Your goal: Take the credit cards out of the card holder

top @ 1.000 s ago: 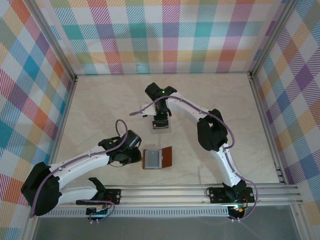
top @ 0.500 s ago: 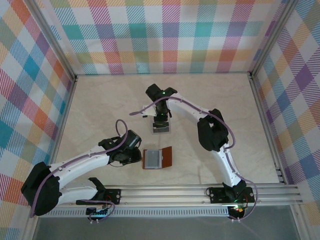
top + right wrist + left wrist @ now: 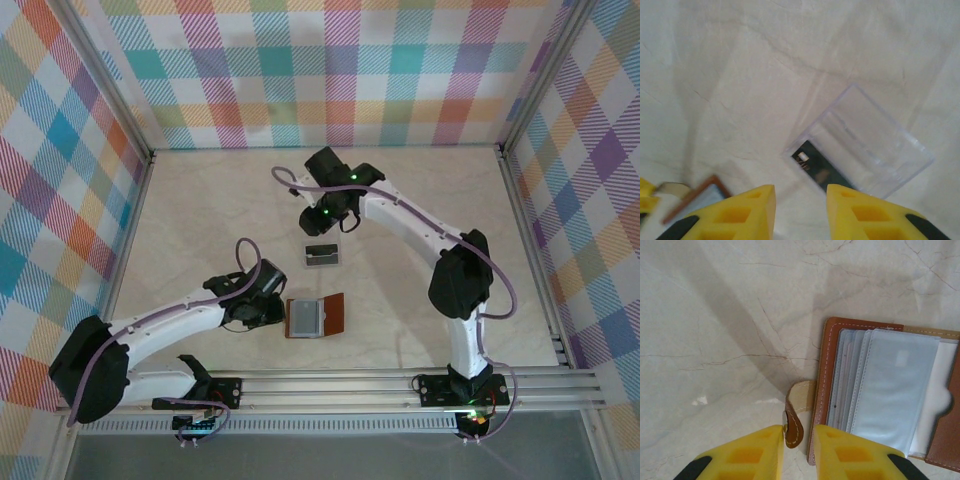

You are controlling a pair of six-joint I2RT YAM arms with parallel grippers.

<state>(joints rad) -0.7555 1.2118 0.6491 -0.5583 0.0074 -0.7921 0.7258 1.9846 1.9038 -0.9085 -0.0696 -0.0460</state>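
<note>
A pale, cream marble-patterned tabletop (image 3: 200, 200), smooth and veined with thin brown cracks, is lying inside walls of pastel plaid (image 3: 330, 70). Near its front middle the card holder (image 3: 315, 317), a small reddish-brown stitched leather folding wallet, is lying open and flat, showing greyish clear plastic pockets (image 3: 895, 385) fanned inside. The left gripper (image 3: 797, 440), with blocky yellow fingers, is sitting at the holder's left edge. The curled, tan-lined snap tab (image 3: 794, 415) is standing between its narrowly parted fingers, though I cannot tell whether they are pinching it. Farther back on the table, well apart from the holder, a clear, see-through plastic box is standing, with a dark, card-like piece lying inside it. The right gripper (image 3: 800, 200) is hovering near the box on its far side, its yellow fingers parted with nothing between.
</note>
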